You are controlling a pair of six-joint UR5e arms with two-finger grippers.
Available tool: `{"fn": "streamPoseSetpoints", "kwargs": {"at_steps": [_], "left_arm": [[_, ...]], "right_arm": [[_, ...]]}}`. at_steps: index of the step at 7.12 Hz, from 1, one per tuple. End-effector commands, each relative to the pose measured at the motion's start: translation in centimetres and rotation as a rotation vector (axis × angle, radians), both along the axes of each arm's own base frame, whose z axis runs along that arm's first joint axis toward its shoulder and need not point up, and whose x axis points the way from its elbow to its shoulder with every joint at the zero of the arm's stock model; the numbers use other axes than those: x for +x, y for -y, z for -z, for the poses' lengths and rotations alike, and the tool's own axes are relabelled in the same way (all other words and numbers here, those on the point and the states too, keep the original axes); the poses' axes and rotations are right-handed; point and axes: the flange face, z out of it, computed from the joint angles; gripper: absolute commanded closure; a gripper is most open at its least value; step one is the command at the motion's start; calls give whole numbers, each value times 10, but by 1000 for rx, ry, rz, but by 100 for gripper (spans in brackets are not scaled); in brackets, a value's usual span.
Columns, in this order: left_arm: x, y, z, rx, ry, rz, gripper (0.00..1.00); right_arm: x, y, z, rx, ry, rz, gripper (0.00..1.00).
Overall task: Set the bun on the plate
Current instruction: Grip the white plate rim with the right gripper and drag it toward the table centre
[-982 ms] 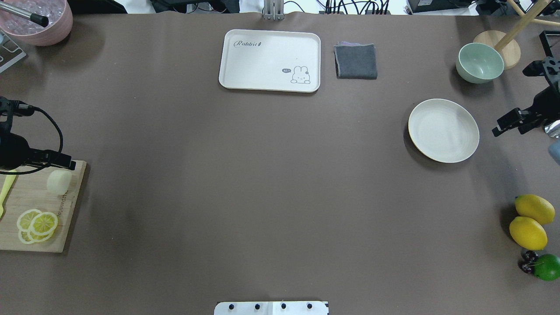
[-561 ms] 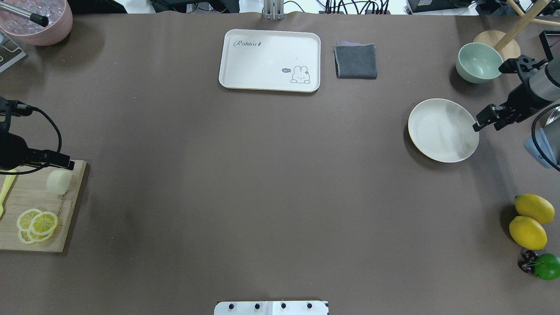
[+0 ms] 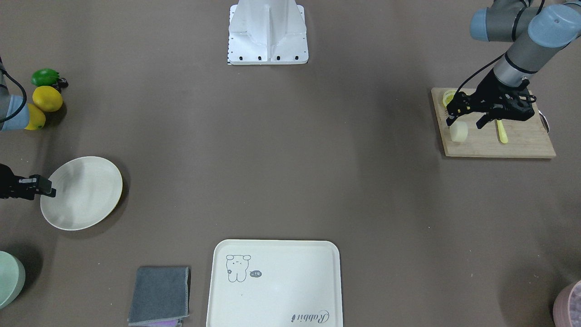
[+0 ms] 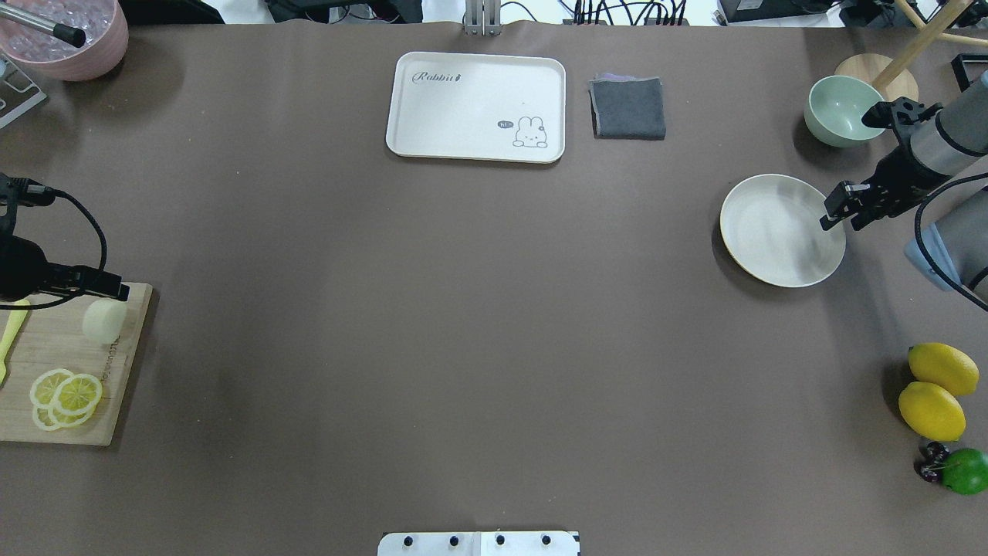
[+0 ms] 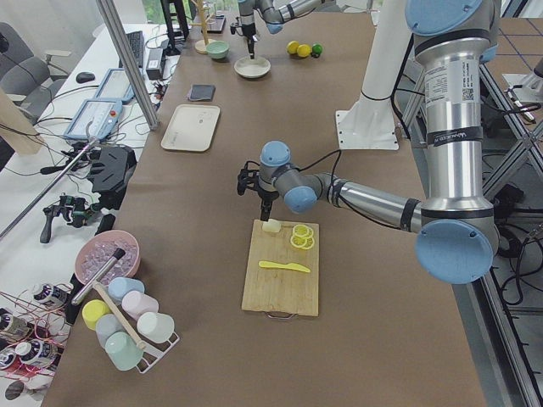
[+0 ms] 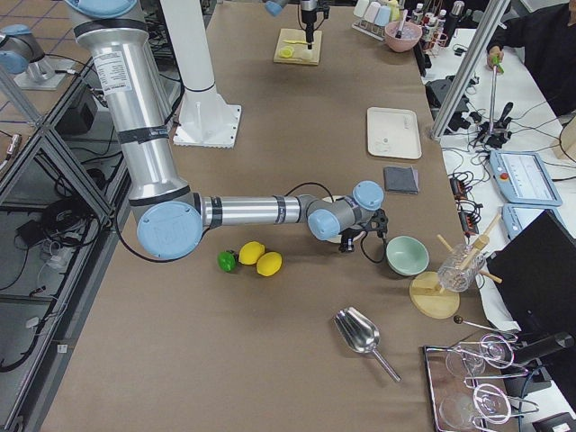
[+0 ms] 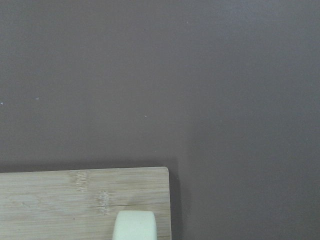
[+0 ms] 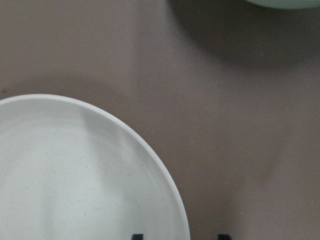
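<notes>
**Bun [image 4: 104, 320] on the board below the left end effector [image 3: 465, 121], well apart from the plate [image 4: 772, 232]**

Nearest the robot, at the lower left of the overhead view, a wooden cutting board [image 4: 69, 363] lies on the brown tabletop [image 4: 463, 347]. Lemon slices [image 4: 65, 398] are stacked at its near end, and a yellow knife [image 4: 11, 332] lies by the frame's left edge. The bun rests near the board's far right corner, just inside the edge.

The left end effector hangs well above the bun. In the front-facing view its fingers stand apart. One tip is just above the bun in the picture and the other is toward the knife, so the bun sits to one side of the gap, not in it. That tip does not touch the bun. The left wrist view shows the bun at its bottom edge, near the middle.

At the lower right of the overhead view lie two lemons [image 4: 934, 394] and a green fruit [image 4: 965, 471].

Farther out, at mid right, sits the plate. The right end effector [image 4: 840, 215] hovers at its right rim. In the right wrist view its two dark tips are spread at the bottom edge, one over the plate's inside and one over the tabletop, gripping nothing.

Farthest, along the top of the frame, stand a green bowl [image 4: 845, 112], a grey cloth [image 4: 627, 108] and a cream tray [image 4: 475, 108].
</notes>
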Motion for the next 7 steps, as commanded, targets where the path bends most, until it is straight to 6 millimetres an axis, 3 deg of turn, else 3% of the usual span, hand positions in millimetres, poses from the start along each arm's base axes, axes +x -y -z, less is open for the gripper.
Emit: {"fn": "streamPoseSetpoints", "kwargs": {"at_steps": [1,2,3,4,6,7], "left_arm": [[0,0,1,2,-1,0,7],[0,0,0,1,0,0,6],[0,0,0,1,0,0,6],[0,0,2,2,-2,1,6],[5,-2,4,-19,-9,12,6],[17,-8,3,-27,-6,-7,6]], "right_arm": [[-1,-1,0,-22,8,-7,92],[-1,-1,1,-27,11,-8,100],[-2,-1,3,-31,22,-4,100],[-6,-2,22,-65,75,-8,100],[-16,-1,94,-98,149,-62,100],[-32,-8,133,-135,209,-45,100]]}}
